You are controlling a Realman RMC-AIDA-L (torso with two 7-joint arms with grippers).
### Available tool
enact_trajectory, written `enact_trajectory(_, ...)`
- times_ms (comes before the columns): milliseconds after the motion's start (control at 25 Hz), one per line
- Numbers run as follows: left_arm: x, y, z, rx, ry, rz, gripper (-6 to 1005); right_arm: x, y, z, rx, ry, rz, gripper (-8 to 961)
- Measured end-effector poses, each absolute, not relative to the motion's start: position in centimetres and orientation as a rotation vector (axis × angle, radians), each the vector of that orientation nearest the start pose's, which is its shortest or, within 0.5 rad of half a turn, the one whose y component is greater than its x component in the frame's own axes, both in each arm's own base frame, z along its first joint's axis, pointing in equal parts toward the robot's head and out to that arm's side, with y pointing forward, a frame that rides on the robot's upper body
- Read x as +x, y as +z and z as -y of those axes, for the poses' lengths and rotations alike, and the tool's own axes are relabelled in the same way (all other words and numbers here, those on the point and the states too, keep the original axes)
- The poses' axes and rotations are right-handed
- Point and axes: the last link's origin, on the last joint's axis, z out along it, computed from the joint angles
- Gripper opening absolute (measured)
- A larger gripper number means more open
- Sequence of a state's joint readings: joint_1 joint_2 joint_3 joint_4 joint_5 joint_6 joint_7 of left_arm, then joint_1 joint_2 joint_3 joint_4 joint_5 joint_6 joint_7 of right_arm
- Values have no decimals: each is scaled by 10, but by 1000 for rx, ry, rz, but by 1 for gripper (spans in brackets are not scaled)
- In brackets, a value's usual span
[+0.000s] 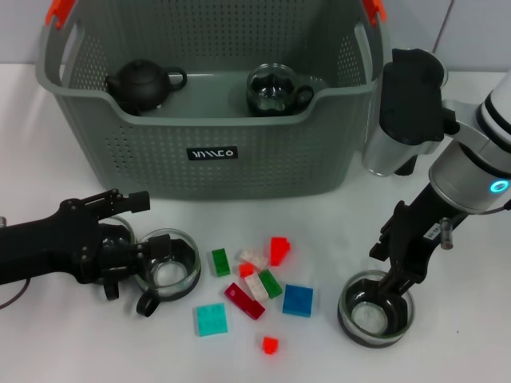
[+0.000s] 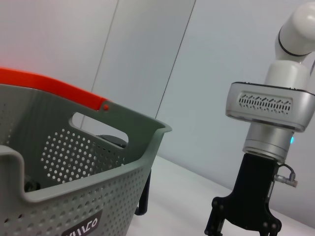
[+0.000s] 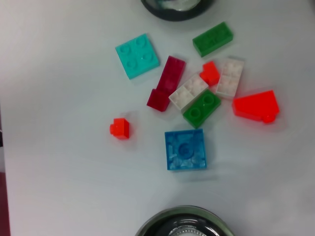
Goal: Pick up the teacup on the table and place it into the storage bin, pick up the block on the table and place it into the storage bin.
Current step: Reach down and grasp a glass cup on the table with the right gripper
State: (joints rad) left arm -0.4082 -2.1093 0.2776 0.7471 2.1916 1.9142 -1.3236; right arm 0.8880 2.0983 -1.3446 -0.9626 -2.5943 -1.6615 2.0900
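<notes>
The grey-green storage bin (image 1: pixel 239 152) stands at the back and holds a dark teapot (image 1: pixel 142 84) and a glass pot (image 1: pixel 275 89). Left of the blocks sits one glass teacup (image 1: pixel 169 271), near the tip of my left gripper (image 1: pixel 148 229), which is held well above the table, open. A second teacup (image 1: pixel 375 309) stands at the front right; my right gripper (image 1: pixel 391 283) reaches down onto its rim. Loose blocks lie between the cups: teal (image 1: pixel 211 319), blue (image 3: pixel 185 149), dark red (image 3: pixel 167 82), green (image 1: pixel 220 262), red (image 1: pixel 279 250).
The bin's perforated wall (image 2: pixel 74 196) and orange-red handle clip (image 2: pixel 49 86) fill the left wrist view, with the right arm (image 2: pixel 268 147) beyond. A small red block (image 1: pixel 270 344) lies nearest the front edge. Both cup rims (image 3: pixel 182 223) frame the blocks in the right wrist view.
</notes>
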Motion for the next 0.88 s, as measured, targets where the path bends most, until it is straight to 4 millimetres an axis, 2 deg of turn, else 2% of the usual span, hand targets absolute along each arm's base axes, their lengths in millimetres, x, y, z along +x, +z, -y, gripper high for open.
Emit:
enact_trajectory(600, -301, 38, -261, -2609, -922, 725, 905, 160, -62, -365, -3024, -859, -318, 665)
enact_trajectory(800, -301, 39, -261, -2599, -926, 728, 905, 160, -68, -365, -3013, -882, -278, 579)
enact_trajectory(880, -301, 40, -261, -2597, -928, 726, 905, 161, -71, -365, -3004, -894, -260, 578)
